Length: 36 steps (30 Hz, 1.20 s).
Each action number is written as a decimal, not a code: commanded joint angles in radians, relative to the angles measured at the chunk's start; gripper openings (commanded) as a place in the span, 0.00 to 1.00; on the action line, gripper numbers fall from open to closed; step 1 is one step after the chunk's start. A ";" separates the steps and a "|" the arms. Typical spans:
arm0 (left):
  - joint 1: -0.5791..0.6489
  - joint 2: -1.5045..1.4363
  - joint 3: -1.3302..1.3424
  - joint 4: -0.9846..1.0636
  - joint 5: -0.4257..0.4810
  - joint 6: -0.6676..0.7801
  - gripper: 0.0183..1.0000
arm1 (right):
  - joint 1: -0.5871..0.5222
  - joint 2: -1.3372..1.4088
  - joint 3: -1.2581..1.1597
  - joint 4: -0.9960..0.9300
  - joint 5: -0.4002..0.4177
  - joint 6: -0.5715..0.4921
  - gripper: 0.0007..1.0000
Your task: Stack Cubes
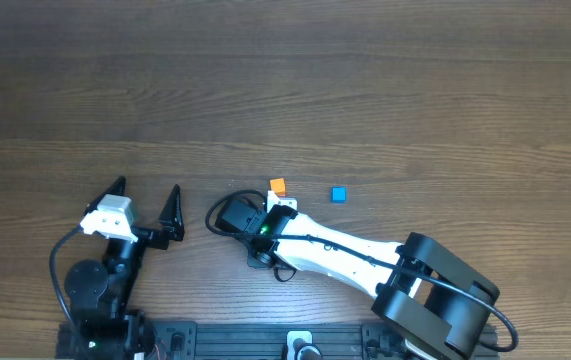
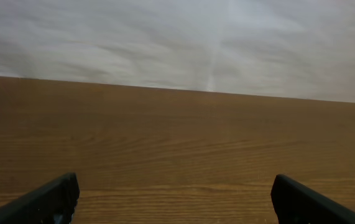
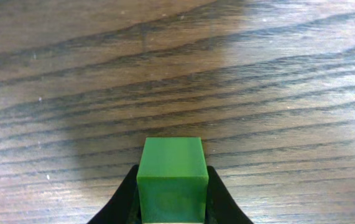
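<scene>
My right claw [image 3: 171, 208] is clamped on the green cube [image 3: 171, 174], which sits square between my fingers with no long axis, near the orange cube [image 1: 278, 186]; the blue cube [image 1: 338, 194] is just past it, and my left claw [image 2: 176, 202] is wide open.

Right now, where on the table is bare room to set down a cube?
The far half of the table, beyond the orange cube and blue cube, is bare. Crowded: near the orange cube, where the right gripper holds the green cube.
</scene>
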 commanded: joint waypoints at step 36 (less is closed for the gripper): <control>-0.004 -0.008 -0.004 -0.003 -0.004 0.014 1.00 | -0.214 0.077 0.625 -0.579 0.082 -0.318 0.01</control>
